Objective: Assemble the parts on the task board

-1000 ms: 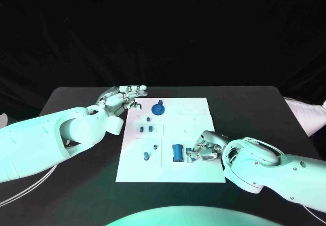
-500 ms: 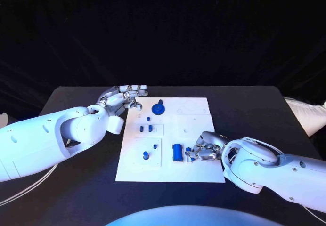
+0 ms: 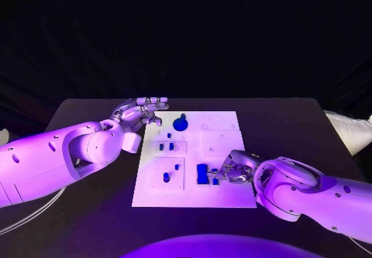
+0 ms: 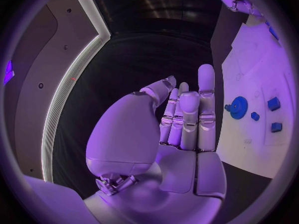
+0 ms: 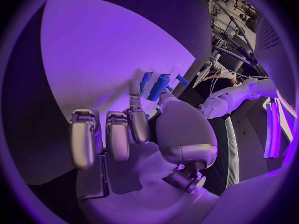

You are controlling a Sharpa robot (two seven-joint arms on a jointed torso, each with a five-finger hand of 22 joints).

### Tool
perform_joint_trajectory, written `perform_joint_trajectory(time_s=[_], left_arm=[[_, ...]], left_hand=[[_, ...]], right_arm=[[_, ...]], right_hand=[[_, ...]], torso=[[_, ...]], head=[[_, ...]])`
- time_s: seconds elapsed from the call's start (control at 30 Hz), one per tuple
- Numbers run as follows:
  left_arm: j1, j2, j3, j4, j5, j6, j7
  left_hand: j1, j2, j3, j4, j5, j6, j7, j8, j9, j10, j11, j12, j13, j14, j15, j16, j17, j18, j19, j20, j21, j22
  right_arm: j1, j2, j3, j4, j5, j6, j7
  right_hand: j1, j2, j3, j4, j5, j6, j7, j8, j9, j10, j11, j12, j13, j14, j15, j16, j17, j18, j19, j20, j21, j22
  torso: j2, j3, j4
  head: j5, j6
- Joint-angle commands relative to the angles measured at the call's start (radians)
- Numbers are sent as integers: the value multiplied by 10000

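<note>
The white task board (image 3: pixel 221 141) lies mid-table. On it are a blue gear (image 3: pixel 180 124), two small blue parts (image 3: pixel 166 146) in a recess, two more (image 3: pixel 166 177) nearer me, and a long blue cylinder (image 3: pixel 202 173). My right hand (image 3: pixel 235 170) rests at the board's right side, its thumb and a finger over a small blue part (image 3: pixel 215 178) beside the cylinder. In the right wrist view the cylinder (image 5: pixel 157 87) stands just past my thumb tip. My left hand (image 3: pixel 144 112) hovers at the board's far left corner, fingers straight and holding nothing; the gear (image 4: pixel 236 107) lies just to the right of them.
The black table (image 3: pixel 294 123) surrounds the board, with bare surface to the right and at the far edge. My left forearm (image 3: pixel 70 156) covers the table's left side. A black curtain hangs behind.
My right hand has crept slightly toward me along the board beside the long cylinder. My left hand and the other parts have stayed where they were.
</note>
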Motion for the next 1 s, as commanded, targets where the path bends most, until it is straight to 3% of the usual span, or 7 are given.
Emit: perform_joint_trajectory(time_s=[0.03,0.23,0.37,0.57,0.7,0.87,1.0], left_arm=[[4,19,6,19,-29,206,32],[4,20,5,8,-29,203,29],[3,29,4,-12,-29,202,36],[2,59,-5,-82,-29,174,70],[-1,115,-10,-178,-29,167,127],[-15,188,-14,-377,14,41,261],[-23,213,-15,-556,67,-106,392]], left_hand=[[-59,35,11,-50,-5,-76,18,53,5,-58,-7,64,-8,-56,38,55,-9,189,-15,57,-12,13],[-59,35,11,-50,-5,-76,18,53,5,-58,-7,64,-8,-56,38,55,-9,189,-15,57,-12,13],[-59,35,11,-50,-5,-76,18,53,5,-58,-7,64,-8,-56,38,55,-9,189,-15,57,-12,13],[-61,36,11,-53,-3,-83,19,56,5,-68,-5,72,-10,-88,40,20,-93,189,-19,58,-12,14],[-81,38,4,-52,-2,-87,21,76,7,-83,-1,105,-12,-172,48,-47,-229,187,-57,64,-29,11],[-174,81,-37,-57,-35,111,-71,300,42,-140,-37,315,-28,-1312,48,-1055,-1782,197,-639,82,-352,-104],[-177,165,62,-95,-45,203,-137,364,-1,-190,-51,357,-136,-2321,100,-2654,-2610,196,-1823,97,-1155,-487]], right_arm=[[-10,-39,0,54,-273,-29,77],[-10,-207,1,103,-311,-116,97],[-4,-405,11,151,77,-575,381],[364,-804,37,-27,2577,-1657,2149],[750,-950,41,-436,5085,-2136,4126],[1115,-802,43,-1330,8228,-2316,6521],[1271,-521,43,-2109,9900,-2142,7734]], right_hand=[[-92,4,-49,-4,-52,65,31,25,9,711,-53,12,1606,995,-58,25,2292,-186,625,-96,27,1645],[-52,133,-176,-23,43,58,30,22,28,712,-54,8,1611,994,-59,22,2287,-186,625,-96,25,1646],[419,189,-330,-107,348,-239,133,-163,-16,678,25,-99,1578,976,-5,-29,2200,-165,583,-72,-48,1560],[1750,301,-358,-533,1165,-1038,470,-712,-258,530,304,-551,1413,928,218,-167,1971,-100,455,103,-272,1303],[2817,467,-266,-1072,1053,-1365,668,-947,-499,247,473,-1455,1042,875,356,-315,1731,-29,326,241,-496,1046],[4080,655,60,-1802,490,-1973,924,-965,-946,-1554,671,-6722,-1468,53,526,-2381,-1046,583,-1009,412,-2842,-1504],[4643,611,403,-2050,334,-2291,1191,-970,-1398,-2483,861,-10196,-4240,-1288,707,-6611,-5266,1342,-2997,613,-7096,-5587]], torso=[[4,12,5],[-2,7,5],[-13,13,-9],[-37,-5,-17],[-78,-17,-26],[-163,-24,-60],[-242,-36,-88]], head=[[-7,-2],[-11,6],[-16,26],[-100,104],[-175,157],[-201,210],[-178,251]])
